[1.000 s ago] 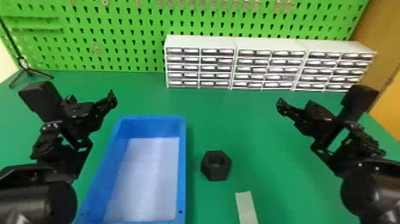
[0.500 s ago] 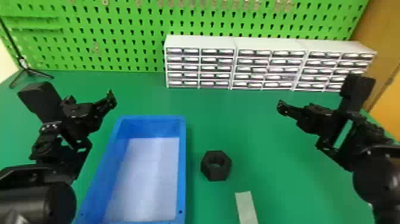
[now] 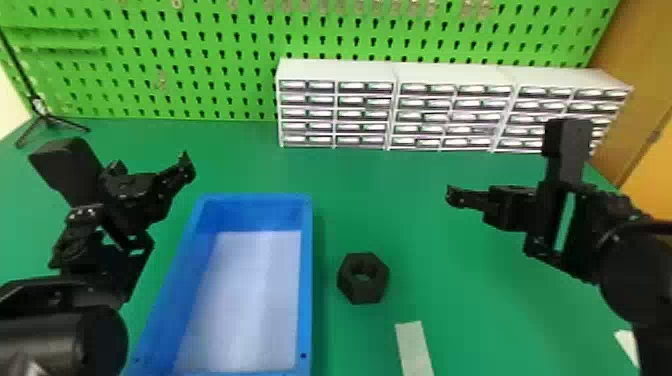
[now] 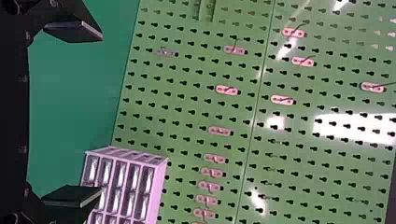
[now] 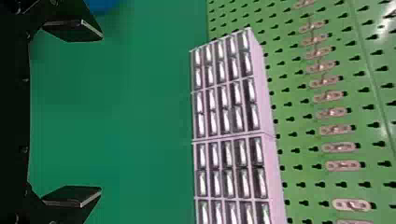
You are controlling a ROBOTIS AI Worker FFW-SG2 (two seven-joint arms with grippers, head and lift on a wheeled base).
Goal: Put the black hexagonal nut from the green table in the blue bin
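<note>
Fingers (image 4: pixel 70 196), two to each gripper, stood wide apart on both the left gripper (image 3: pixel 150 185) and the right gripper (image 3: pixel 477 199), as the two wrist views made plain. Two arms carried them: the left arm (image 3: pixel 60 332) came in from the lower left with its gripper angled inward, near the bin's far left corner, and the right arm (image 3: pixel 635 280) came in from the right edge, its gripper pointing left across the table. Between the grippers, nearer the robot, one black hexagonal nut (image 3: pixel 355 292) lay flat on the green table (image 3: pixel 475 300), hole upward, just right of the one blue bin (image 3: pixel 306 280) and apart from it. The head view showed both of these, plus a pale strip (image 3: pixel 414 345) closer in and one tripod (image 3: pixel 47 121) at the far left. Three white drawer cabinets (image 3: pixel 340 70) stood in a row at the back, before a green pegboard (image 3: pixel 220 105). The left wrist view took in pink hooks (image 4: pixel 227 90) high on that board; the right one had a patch of blue at its edge.
</note>
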